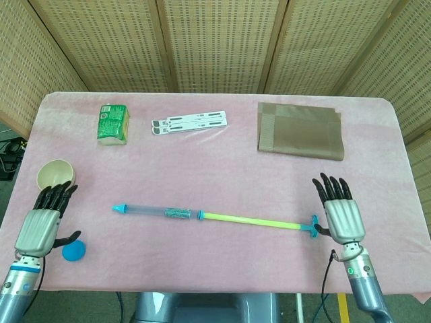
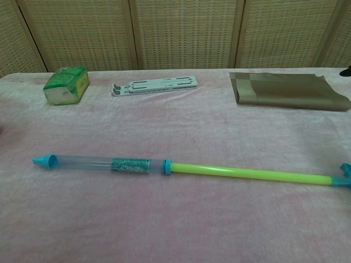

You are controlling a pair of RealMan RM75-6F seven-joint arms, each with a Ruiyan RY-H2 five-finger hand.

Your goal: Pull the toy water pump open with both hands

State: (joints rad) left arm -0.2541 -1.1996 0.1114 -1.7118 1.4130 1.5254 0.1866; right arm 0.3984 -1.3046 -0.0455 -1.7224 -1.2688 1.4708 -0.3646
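Note:
The toy water pump (image 1: 202, 215) (image 2: 137, 165) lies flat on the pink tablecloth, drawn out to full length. Its clear barrel with a blue nozzle (image 1: 120, 209) points left. Its yellow-green rod (image 1: 252, 221) (image 2: 247, 174) runs right to a blue handle (image 1: 313, 226) (image 2: 345, 175). My left hand (image 1: 44, 222) hovers at the table's left front, fingers spread, well left of the nozzle and holding nothing. Fingers spread too, my right hand (image 1: 341, 214) is just right of the handle, and its thumb lies close beside it. The chest view shows only a dark fingertip at its right edge.
A cream bowl (image 1: 54, 173) sits just beyond the left hand and a blue disc (image 1: 73, 251) beside it. At the back are a green packet (image 1: 113, 124) (image 2: 67, 84), a white folded stand (image 1: 189, 124) (image 2: 154, 85) and a brown folded cloth (image 1: 300, 130) (image 2: 288, 90).

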